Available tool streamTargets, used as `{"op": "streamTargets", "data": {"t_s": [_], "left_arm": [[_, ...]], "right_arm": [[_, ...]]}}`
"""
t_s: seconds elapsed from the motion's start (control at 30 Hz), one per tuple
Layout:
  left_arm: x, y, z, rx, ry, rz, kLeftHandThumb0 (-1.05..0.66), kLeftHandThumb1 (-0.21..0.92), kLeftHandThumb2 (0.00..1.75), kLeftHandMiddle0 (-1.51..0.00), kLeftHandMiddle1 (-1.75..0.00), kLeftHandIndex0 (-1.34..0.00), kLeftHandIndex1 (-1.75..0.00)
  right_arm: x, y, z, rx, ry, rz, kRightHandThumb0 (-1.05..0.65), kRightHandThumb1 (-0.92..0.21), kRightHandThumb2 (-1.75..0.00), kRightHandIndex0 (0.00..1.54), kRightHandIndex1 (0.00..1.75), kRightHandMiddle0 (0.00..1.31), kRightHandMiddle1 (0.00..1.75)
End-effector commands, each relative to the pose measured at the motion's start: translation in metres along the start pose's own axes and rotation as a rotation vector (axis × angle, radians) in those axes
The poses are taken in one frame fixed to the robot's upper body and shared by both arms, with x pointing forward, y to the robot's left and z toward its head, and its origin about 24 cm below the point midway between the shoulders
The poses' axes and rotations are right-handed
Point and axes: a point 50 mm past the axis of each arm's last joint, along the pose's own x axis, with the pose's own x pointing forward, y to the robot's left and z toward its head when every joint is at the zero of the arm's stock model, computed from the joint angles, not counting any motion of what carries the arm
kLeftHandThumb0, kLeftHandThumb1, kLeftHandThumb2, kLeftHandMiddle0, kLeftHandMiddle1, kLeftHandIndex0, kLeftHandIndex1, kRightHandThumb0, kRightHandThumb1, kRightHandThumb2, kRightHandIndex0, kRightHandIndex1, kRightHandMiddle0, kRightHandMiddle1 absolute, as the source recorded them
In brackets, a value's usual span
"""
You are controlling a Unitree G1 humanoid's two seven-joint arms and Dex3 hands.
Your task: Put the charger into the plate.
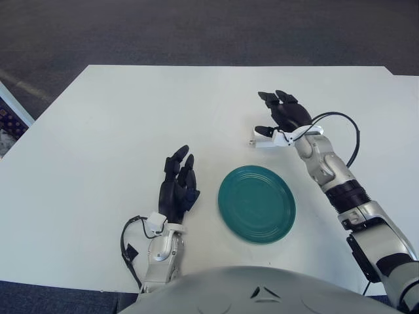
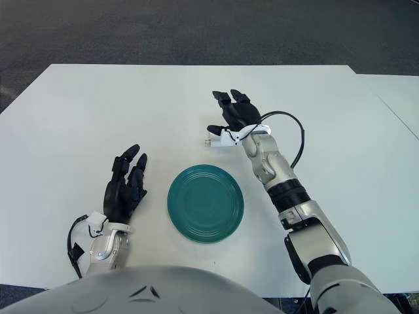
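A small white charger (image 1: 260, 141) lies on the white table just beyond the green plate (image 1: 256, 203). My right hand (image 1: 280, 112) is stretched out over the charger, fingers spread, its thumb covering part of the charger from above. I see no closed grasp on it. The plate (image 2: 205, 203) sits bare near the table's front edge. My left hand (image 1: 177, 185) shows to the left of the plate with its fingers relaxed and holds nothing.
The white table (image 1: 131, 118) reaches far to the back and to both sides. Beyond its far edge is dark carpet (image 1: 196, 26). A cable (image 1: 347, 131) loops off my right wrist.
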Motion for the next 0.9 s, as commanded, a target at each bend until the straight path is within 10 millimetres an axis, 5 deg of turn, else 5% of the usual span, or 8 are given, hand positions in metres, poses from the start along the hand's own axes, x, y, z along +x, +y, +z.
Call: {"op": "streamTargets", "data": {"t_s": [0.0, 0.87], "left_arm": [[-0.007, -0.006, -0.013, -0.073, 0.081, 0.039, -0.75, 0.92, 0.63, -0.36, 0.00, 0.00, -0.83], [-0.003, -0.001, -0.021, -0.149, 0.073, 0.038, -0.78, 0.92, 0.64, -0.34, -0.01, 0.00, -0.78]], "right_arm": [[0.006, 0.001, 0.000, -0.038, -0.007, 0.030, -1.04, -0.92, -0.66, 0.00, 0.00, 0.00, 0.20], [0.013, 0.029, -0.007, -0.107, 0.016, 0.217, -0.99, -0.92, -0.70, 0.00, 0.00, 0.00, 0.14]]}}
